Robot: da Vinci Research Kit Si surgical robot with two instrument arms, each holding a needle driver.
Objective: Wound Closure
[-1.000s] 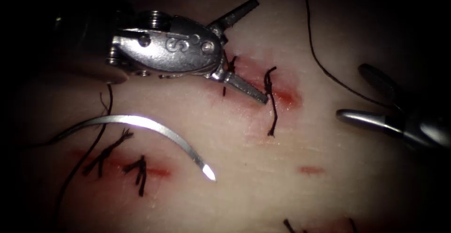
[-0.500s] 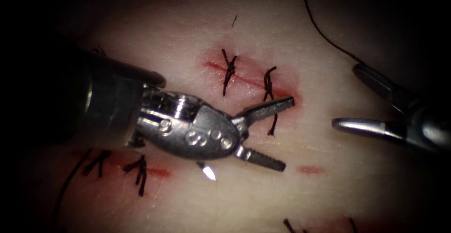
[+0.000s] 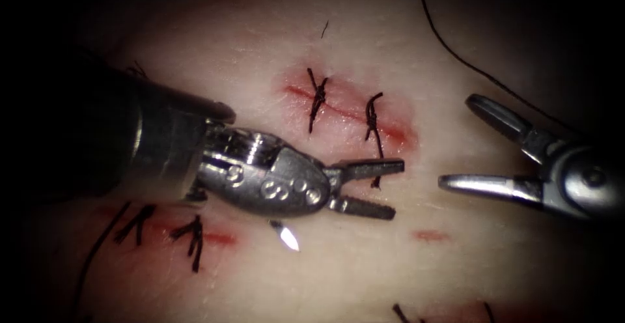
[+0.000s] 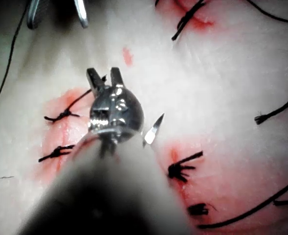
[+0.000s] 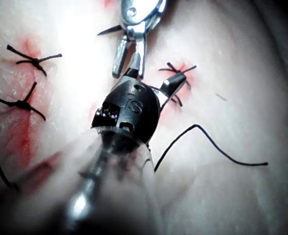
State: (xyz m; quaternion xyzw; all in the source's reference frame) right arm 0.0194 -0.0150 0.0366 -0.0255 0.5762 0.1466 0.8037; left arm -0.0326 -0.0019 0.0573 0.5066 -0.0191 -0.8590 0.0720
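The left tool comes in from the frame's left with its fingers parted, holding nothing. Under its wrist the needle lies on the tissue; its bright tip points toward the lower right and the rest of its curve is hidden. At the right edge, the right tool gapes wide, empty. Dark thread trails across the upper right.
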